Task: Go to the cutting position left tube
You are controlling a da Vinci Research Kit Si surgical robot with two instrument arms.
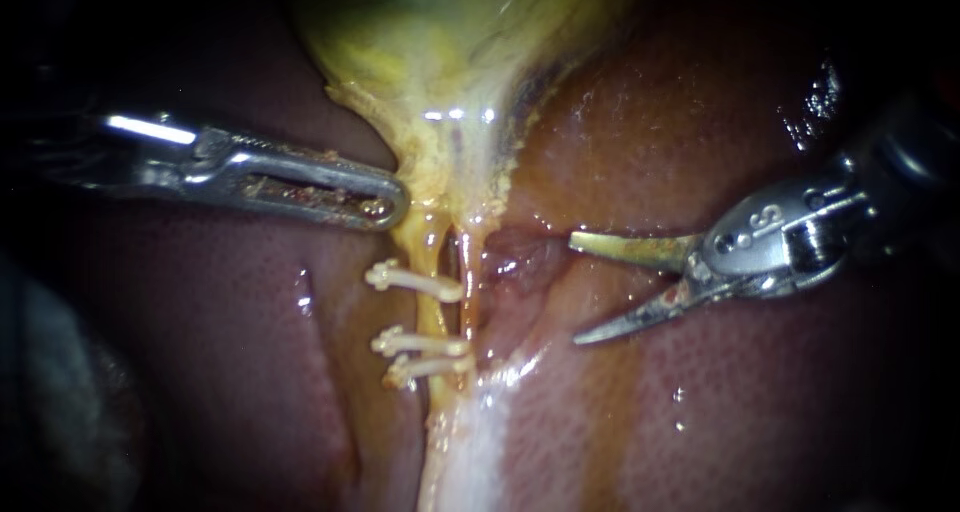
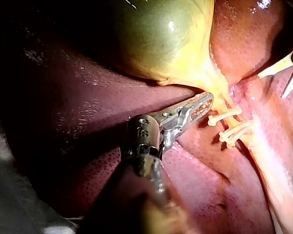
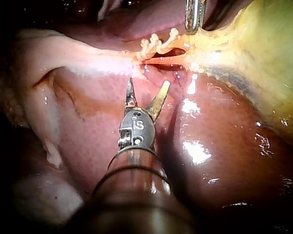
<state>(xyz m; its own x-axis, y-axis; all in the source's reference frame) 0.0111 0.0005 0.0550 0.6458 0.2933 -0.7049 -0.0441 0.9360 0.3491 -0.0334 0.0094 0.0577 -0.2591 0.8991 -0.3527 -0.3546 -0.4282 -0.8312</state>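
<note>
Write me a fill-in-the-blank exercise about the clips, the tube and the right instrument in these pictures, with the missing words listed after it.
1. The pale yellowish left tube carries ___ small white clips.
2. The blades of the slender metal right instrument stand ___, gripping nothing.
3. In the endoscope view those blades lie apart from the clipped tube, on its ___ side.
4. The greenish-yellow sac above the tube is the ___.
Missing words: three; open; right; gallbladder.

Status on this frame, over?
Right instrument jaws open, short of left tube. Tube clipped, uncut. Right tube lies between. Left instrument at gallbladder neck.
</note>
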